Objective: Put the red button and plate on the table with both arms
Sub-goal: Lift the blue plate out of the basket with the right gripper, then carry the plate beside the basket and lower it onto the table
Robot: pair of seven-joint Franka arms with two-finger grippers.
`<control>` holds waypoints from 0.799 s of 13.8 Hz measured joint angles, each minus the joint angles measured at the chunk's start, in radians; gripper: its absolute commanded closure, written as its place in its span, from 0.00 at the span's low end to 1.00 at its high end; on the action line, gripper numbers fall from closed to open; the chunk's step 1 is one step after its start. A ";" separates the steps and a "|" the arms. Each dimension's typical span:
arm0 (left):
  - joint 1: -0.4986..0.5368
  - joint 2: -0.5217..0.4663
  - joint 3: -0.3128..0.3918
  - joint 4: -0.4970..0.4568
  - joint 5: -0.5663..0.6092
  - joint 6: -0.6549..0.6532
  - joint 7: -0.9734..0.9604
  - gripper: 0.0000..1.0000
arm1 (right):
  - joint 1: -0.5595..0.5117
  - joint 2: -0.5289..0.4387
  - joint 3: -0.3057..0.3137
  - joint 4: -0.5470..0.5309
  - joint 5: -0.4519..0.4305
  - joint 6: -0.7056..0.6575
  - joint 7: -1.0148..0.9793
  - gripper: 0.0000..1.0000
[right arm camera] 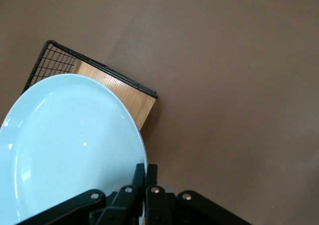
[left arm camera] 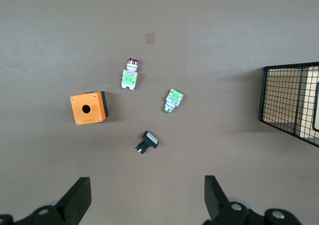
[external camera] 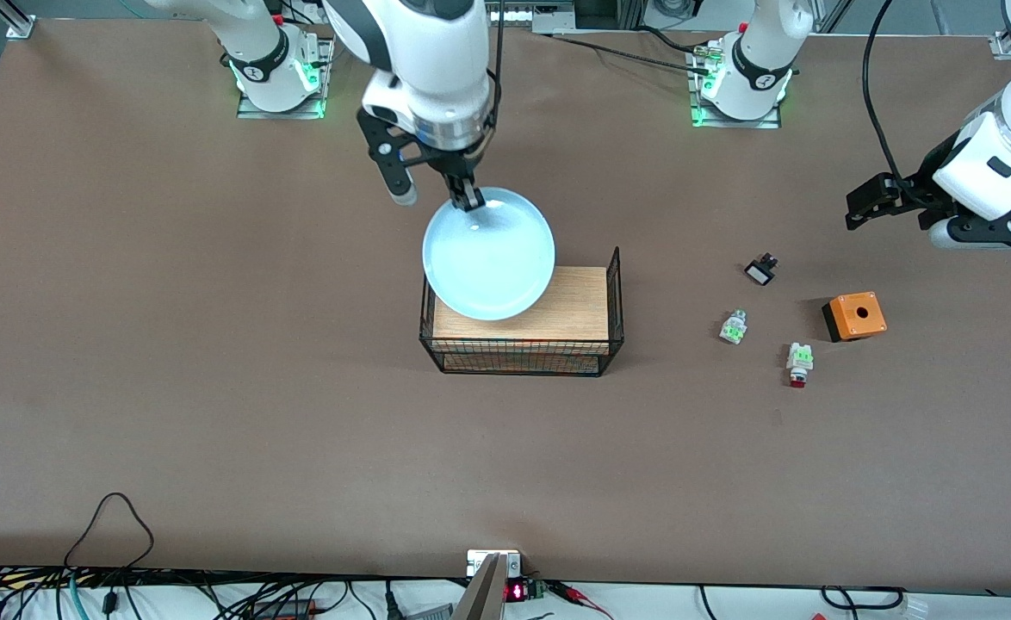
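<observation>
Matte brown worktop, flat and plain, with cables along the edge nearest the front camera and the two arm bases on lit mounts at the opposite edge. Landmark: black wire basket with a wood-grain top, mid-worktop. Right tool clenched on the rim of the plate, which is round, pale blue, glossy, shallow with a raised rim; it hangs over the basket's wooden top, and whether it touches the wood cannot be told. Left tool released, fingers spread wide, hovering over the worktop toward the left arm's end from the basket, holding nothing. Red button lies on the worktop toward the left arm's end from the basket, well apart from it: small whitish body, green tab, red cap. Near it sit a similar green-tabbed part, a small black part with a white face and an orange box with a round hole.
</observation>
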 measured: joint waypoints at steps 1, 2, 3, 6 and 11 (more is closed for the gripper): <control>0.000 0.000 0.000 0.000 0.000 0.000 0.000 0.00 | 0.000 -0.012 -0.014 0.019 0.000 -0.040 -0.060 1.00; 0.000 0.000 0.000 0.000 0.000 0.000 0.000 0.00 | -0.001 -0.025 -0.033 0.034 0.000 -0.073 -0.135 1.00; 0.000 0.000 0.000 0.000 0.000 0.000 0.000 0.00 | -0.004 -0.040 -0.056 0.042 0.000 -0.095 -0.222 1.00; 0.000 0.000 0.000 0.001 0.000 -0.001 0.000 0.00 | -0.045 -0.076 -0.111 0.045 -0.007 -0.130 -0.576 1.00; 0.000 0.000 0.000 0.001 0.000 -0.006 -0.002 0.00 | -0.177 -0.080 -0.145 0.028 -0.023 -0.136 -1.077 1.00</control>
